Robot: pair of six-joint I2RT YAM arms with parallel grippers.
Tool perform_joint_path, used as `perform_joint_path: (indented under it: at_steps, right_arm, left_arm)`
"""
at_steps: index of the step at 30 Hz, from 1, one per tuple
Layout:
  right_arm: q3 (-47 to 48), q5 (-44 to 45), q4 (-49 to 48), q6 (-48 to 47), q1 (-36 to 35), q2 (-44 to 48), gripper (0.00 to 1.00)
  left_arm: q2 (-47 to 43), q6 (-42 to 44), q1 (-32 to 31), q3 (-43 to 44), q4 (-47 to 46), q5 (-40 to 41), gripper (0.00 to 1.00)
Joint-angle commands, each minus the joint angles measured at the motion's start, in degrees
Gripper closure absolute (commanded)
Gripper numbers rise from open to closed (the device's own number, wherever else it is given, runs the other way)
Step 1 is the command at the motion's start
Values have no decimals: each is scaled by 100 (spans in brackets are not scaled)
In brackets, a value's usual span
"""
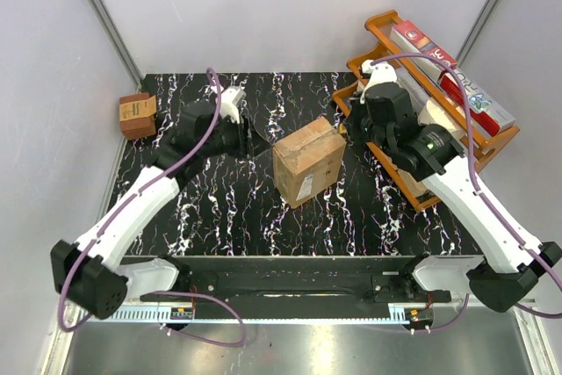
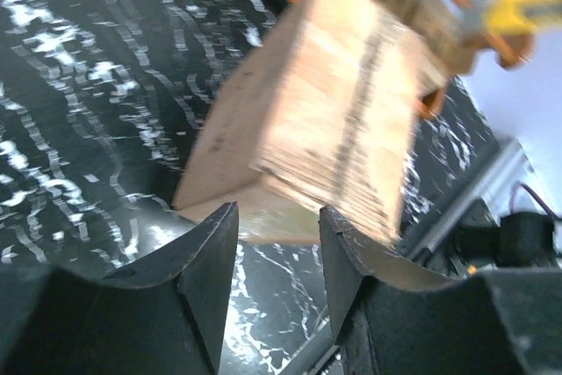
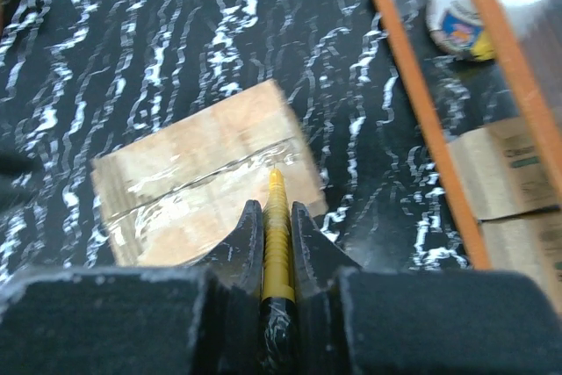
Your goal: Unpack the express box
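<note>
The express box stands in the middle of the black marbled table. It is closed, with clear tape along its top seam and a white label on its near side. My left gripper is open and empty just left of the box. In the left wrist view its fingers stand apart in front of the box. My right gripper is shut on a yellow ridged cutter, whose tip is at the taped seam of the box. In the top view this gripper is at the box's right far corner.
A small darker-brown box sits at the far left edge. An orange rack with flat cartons and packets stands at the far right, close behind my right arm; its rim runs beside the box. White walls enclose the table.
</note>
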State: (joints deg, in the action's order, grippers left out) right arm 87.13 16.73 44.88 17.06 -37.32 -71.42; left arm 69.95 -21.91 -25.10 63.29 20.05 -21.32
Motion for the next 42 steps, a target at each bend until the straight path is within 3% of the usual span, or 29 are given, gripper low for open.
perform_joint_path:
  at_steps: [1,6,13,17,25,27,33,37,42]
  right_arm:
    - [155,955,-67,-449,128,-302,100]
    - [-108,665,-331,-458,427,-574,100]
    - [-328,-319,-507,-326,445,-698,100]
    - [-478,-591,-481,-2,445,-575,100]
    - [-969,-1514,-586,675,445,-154,100]
    - [-1110,-1411,-665,720,445,48,100]
    - [-1313,716,-972,457,471,93,100]
    - [-1138,674,-1892,106,646,-328,100]
    - [-436,-108,-2379,-80,910,-1373,100]
  left_arm:
    - [-772,144,-722,-404,-686,-539,54]
    - [-1220,38,-1470,-1107,-1301,-435,49]
    - [-826,196,-2366,-1301,-1197,391,49]
    - [-658,-269,-2429,-1380,-1039,1776,57]
    - [-825,-621,-2403,-1450,-969,3370,57]
    - [-983,-909,-2350,-1521,-837,3853,61]
    - [-1511,-1140,-1982,-1969,-986,3882,61]
    - [-1502,-1201,-1814,-2013,-959,3566,61]
    - [-1634,-1263,-1647,-2145,-1205,2705,61]
